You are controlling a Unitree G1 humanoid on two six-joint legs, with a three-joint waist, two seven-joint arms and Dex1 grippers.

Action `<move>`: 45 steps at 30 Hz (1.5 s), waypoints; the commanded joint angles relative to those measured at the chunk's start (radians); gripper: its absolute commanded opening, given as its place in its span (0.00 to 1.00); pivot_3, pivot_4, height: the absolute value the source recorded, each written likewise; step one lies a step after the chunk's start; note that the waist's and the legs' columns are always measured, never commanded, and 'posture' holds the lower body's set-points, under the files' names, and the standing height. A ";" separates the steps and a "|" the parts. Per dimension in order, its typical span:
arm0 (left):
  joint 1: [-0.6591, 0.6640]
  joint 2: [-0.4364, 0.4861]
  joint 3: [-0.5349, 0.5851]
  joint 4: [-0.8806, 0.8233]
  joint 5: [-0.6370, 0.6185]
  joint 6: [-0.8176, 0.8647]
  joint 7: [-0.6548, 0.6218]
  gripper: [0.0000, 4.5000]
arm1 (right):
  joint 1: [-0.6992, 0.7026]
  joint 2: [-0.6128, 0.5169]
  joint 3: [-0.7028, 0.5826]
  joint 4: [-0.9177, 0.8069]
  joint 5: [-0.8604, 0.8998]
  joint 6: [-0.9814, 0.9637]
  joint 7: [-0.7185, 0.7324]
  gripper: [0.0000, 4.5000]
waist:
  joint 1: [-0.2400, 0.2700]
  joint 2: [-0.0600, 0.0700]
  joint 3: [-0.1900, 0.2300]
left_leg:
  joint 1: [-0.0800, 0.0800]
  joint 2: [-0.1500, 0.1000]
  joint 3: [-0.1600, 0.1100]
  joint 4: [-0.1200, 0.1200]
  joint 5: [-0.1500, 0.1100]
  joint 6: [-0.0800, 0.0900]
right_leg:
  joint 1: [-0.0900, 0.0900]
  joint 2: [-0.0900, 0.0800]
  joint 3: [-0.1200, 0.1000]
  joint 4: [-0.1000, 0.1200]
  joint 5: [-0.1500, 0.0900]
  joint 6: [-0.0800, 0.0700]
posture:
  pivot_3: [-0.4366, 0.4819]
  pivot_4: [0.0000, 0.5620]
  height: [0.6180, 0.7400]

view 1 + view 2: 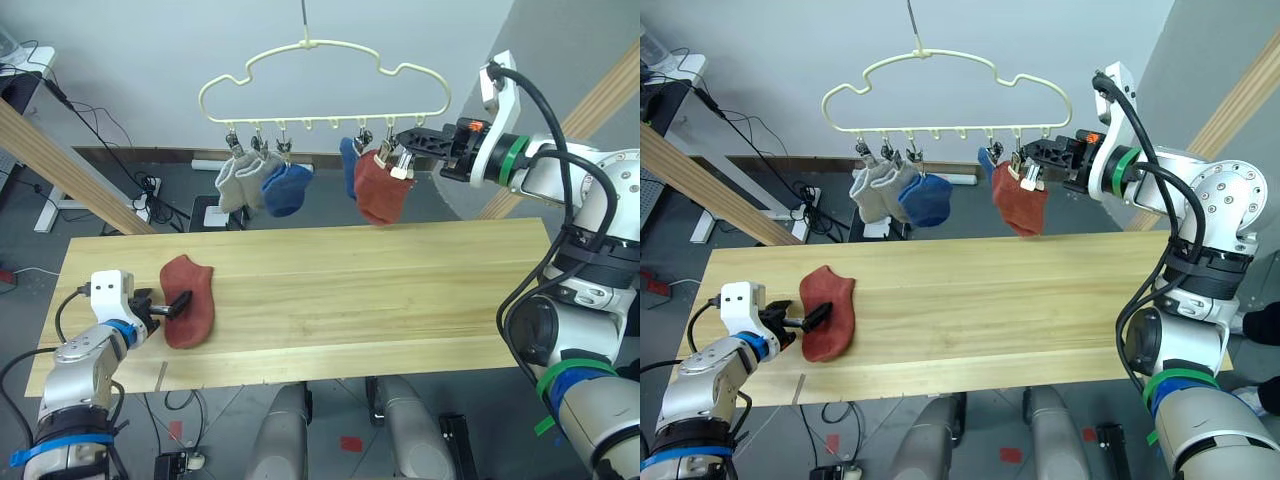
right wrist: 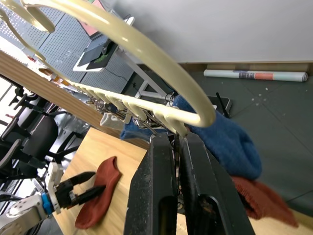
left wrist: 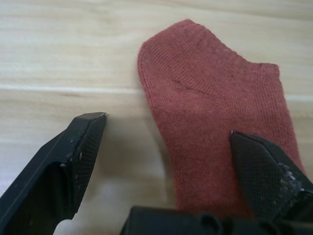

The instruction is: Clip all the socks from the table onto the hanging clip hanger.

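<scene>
Hung: 5 socks on hanger – 2 grey, 2 blue, 1 red.
Left: red sock on table.
L gripper: my fingers spread over it.
R gripper: pressed together at a clip.

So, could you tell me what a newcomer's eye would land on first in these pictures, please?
The pale yellow clip hanger above the table's far edge, with five socks clipped on: two grey, two blue and a red one. The right gripper is up at its clips by that hanging red sock. One last red sock lies flat on the table's left end, with the open left gripper over it.
</scene>
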 commanded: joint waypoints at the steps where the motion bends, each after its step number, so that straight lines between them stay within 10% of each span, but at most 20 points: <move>1: -0.002 0.001 -0.005 0.040 0.002 -0.021 -0.051 1.00 | -0.011 -0.003 -0.022 -0.036 0.028 0.010 -0.003 0.00 | -0.001 0.000 0.000 | 0.000 0.000 0.000 0.000 0.000 0.000 | 0.000 0.000 0.000 0.000 0.000 0.000 | 0.44 0.70 1.00; 8: -0.108 -0.019 0.020 0.105 -0.017 -0.019 -0.064 0.63 | -0.009 0.008 -0.026 -0.039 0.035 0.014 -0.013 0.00 | 0.001 0.000 0.000 | 0.000 -0.001 -0.001 0.000 0.000 0.000 | 0.000 0.000 -0.001 0.001 0.000 0.000 | 0.44 0.69 1.00; 21: -0.259 0.003 -0.047 0.239 0.060 -0.101 -0.085 0.63 | 0.002 0.012 -0.028 -0.052 0.048 0.011 -0.033 0.00 | -0.001 0.000 0.000 | -0.001 -0.001 0.000 0.000 0.000 0.000 | -0.002 0.000 0.000 0.002 0.000 0.000 | 0.43 0.67 1.00; 29: -0.281 -0.010 -0.118 0.390 0.151 -0.184 -0.064 1.00 | -0.004 0.018 -0.036 -0.052 0.052 0.018 -0.048 0.00 | -0.007 0.000 0.000 | -0.001 -0.001 0.001 0.000 0.000 0.000 | -0.003 -0.001 0.000 0.002 0.000 0.000 | 0.41 0.68 1.00; 37: -0.257 -0.018 -0.116 0.353 0.119 -0.114 -0.132 1.00 | -0.002 0.021 -0.036 -0.046 0.052 0.010 -0.053 0.00 | -0.007 0.000 -0.001 | -0.001 -0.001 0.002 0.000 0.001 0.000 | -0.003 -0.001 0.001 0.003 0.000 0.000 | 0.42 0.69 1.00; 45: -0.170 -0.022 -0.090 0.221 0.077 -0.028 -0.156 0.67 | -0.001 0.020 -0.034 -0.036 0.049 -0.005 -0.055 0.00 | -0.007 0.000 -0.001 | 0.000 -0.001 0.002 0.000 0.001 0.000 | -0.003 -0.001 0.001 0.003 0.000 0.000 | 0.42 0.70 1.00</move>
